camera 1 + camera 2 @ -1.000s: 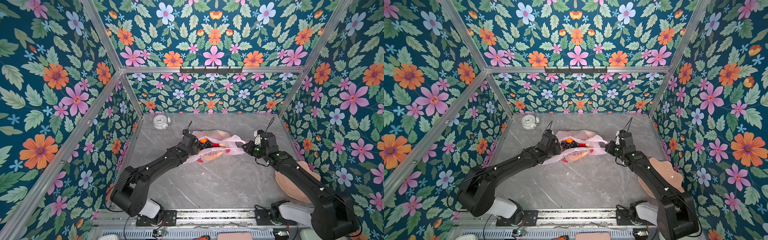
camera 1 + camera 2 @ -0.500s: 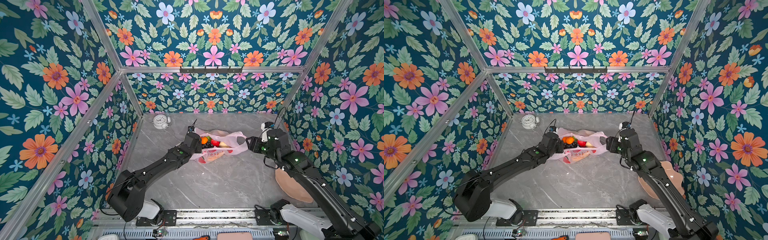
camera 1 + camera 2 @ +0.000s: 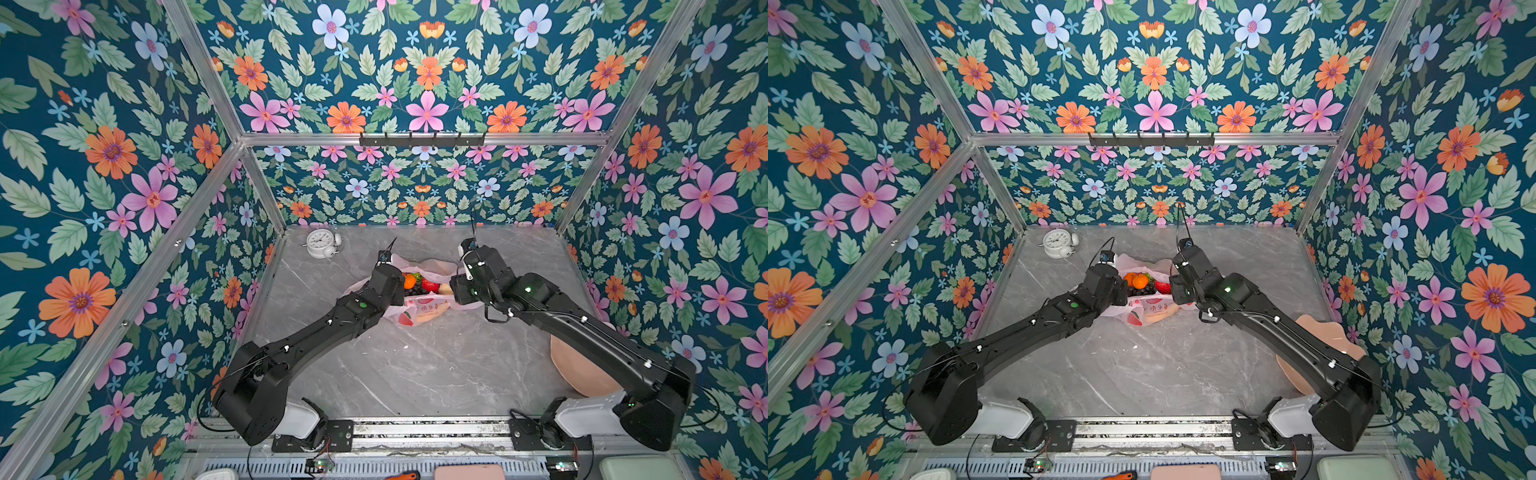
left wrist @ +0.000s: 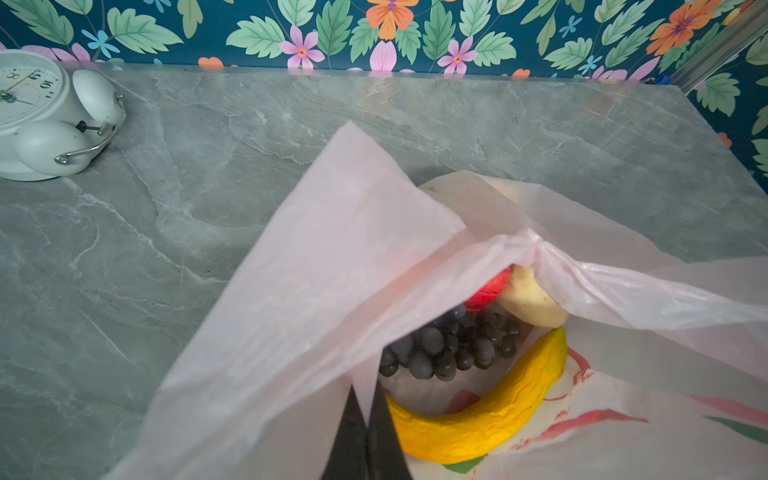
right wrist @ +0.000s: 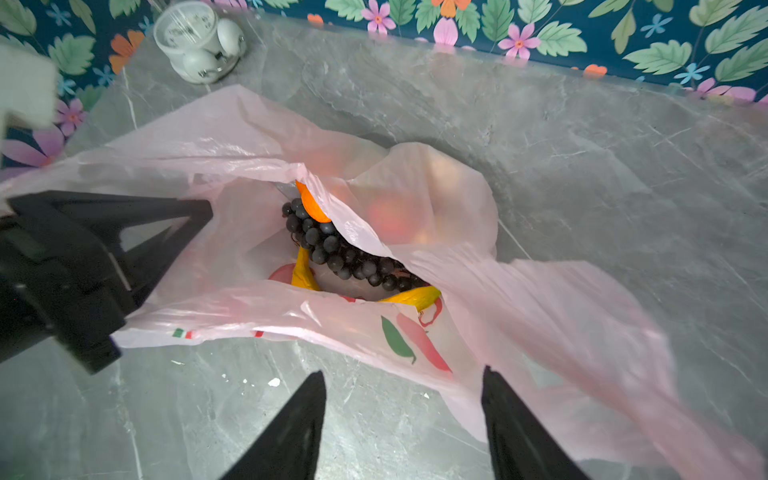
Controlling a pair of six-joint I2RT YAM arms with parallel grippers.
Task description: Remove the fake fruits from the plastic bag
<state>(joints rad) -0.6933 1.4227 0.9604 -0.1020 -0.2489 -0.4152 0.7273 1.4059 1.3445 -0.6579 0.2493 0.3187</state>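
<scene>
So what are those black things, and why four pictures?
Those are two robot arms, the left arm and the right arm, bolted at the near edge of a grey table. Two pictures come from one camera pair overhead, so they look nearly alike; the other two come from a small camera on each wrist. On the table lie a white alarm clock, a peach bowl and a pink plastic bag of fake fruits: a grape bunch, a banana, an orange. The left gripper is pinched shut on the bag's film. The right gripper stands open at the bag's edge, gripping nothing.
</scene>
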